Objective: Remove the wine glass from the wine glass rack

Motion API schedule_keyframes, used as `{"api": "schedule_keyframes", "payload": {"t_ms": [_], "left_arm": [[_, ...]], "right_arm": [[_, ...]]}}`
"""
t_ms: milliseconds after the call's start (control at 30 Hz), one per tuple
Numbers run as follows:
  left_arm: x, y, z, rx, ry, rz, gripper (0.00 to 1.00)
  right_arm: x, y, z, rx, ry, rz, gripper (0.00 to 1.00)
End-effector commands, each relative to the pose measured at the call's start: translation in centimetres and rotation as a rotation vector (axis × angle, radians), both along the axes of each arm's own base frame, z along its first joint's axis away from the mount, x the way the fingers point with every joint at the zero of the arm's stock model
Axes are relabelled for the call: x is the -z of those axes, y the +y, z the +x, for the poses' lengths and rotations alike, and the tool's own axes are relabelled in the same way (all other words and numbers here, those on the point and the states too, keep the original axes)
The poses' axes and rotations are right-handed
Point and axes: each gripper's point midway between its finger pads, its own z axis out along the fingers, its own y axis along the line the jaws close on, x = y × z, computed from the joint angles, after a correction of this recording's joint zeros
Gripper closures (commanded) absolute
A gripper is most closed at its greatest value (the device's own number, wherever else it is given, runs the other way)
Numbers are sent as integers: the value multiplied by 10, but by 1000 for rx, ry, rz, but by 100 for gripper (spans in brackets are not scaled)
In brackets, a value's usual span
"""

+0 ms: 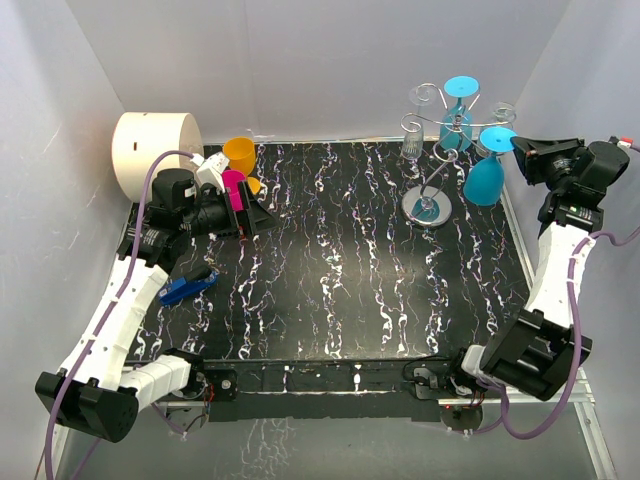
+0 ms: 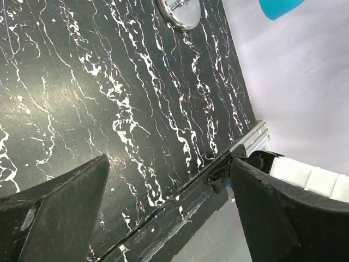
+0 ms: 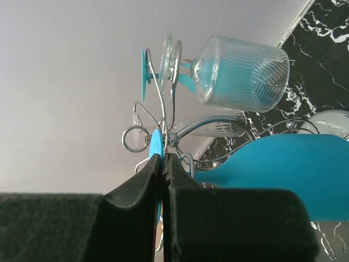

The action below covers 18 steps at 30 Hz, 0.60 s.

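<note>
Top external view: at the far left corner of the black marbled tabletop (image 1: 340, 290) stand a cream cylinder (image 1: 155, 150) and an orange cup (image 1: 240, 155), well away from the work. The left claw (image 1: 255, 215) hangs beside them with its jaws spread wide and nothing between them. It appears parked clear of the job, its wrist camera looking across the tabletop towards the near right corner. A small blue object (image 1: 187, 287) lies by the left edge.

Near the far right corner, the wine glass rack (image 1: 430, 208) carries four glasses upside down. Each foot is hooked over a curled wire arm, so the bowls hang free. A clear glass (image 1: 411, 142) hangs on the left, another on the right and a second blue glass (image 1: 457, 115) at the back. The blue wine glass (image 1: 485, 178) hangs on the right-hand arm, not yet off the rack.

The right claw (image 1: 520, 150) is pinched shut on the thin foot of that wine glass, seen edge-on between its fingers in the right wrist view. The foot is probably the handiest flat part to hold while sliding the stem out along the wire.

No brand, label or writing can be read anywhere.
</note>
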Motion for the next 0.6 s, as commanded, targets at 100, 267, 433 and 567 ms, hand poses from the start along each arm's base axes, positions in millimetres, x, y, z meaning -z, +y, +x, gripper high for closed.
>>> {"api": "schedule_keyframes", "payload": {"t_ms": [100,267,433,567], "left_arm": [[-6,0,-7,14,-11,-4,9],[-7,0,-8,16,-12,-4,9],[-4,1,-9,17,-8,2,9],[-2,0,-9,19,-3,-3,9]], "right_arm": [[-23,-5,-17,77,-27,-72,100],[-20,0,-19,57,-19,-58,100],[-23,15,-22,-26,-43,-63,100],[-22,18,-21,-44,-49,-70,100]]}}
